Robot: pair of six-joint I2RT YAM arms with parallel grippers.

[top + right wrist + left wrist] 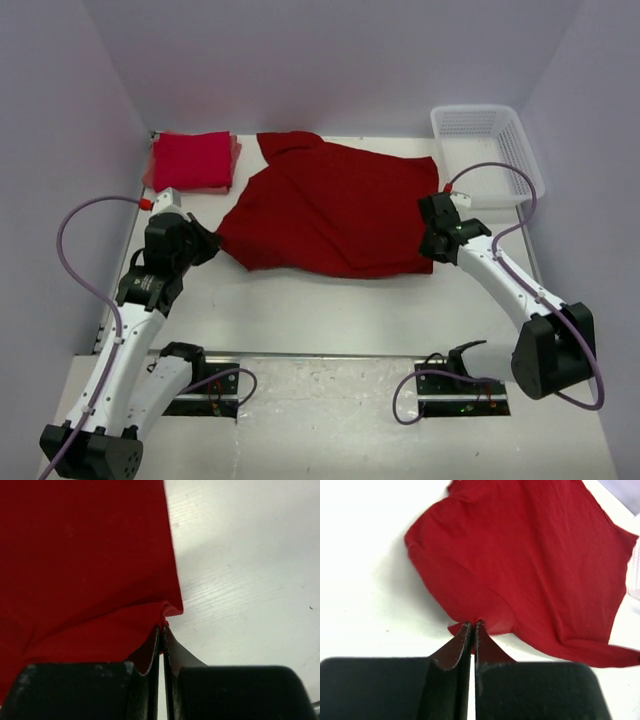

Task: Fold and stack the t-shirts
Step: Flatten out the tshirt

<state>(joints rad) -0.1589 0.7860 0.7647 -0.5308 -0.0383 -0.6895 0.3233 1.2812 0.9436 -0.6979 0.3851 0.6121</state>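
Because cloth must lie taut for folding, left gripper (472, 626) pinches crimson t-shirt (335, 205) at left corner, right gripper (162, 626) pinches right edge; folded red t-shirt (192, 160) waits far-left.

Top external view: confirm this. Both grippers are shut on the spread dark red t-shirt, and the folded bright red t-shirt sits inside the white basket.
Wrong in one respect: the folded bright red t-shirt lies on the table at far left, outside the white basket, as the top external view shows. The left gripper and right gripper are shut on the dark red t-shirt.
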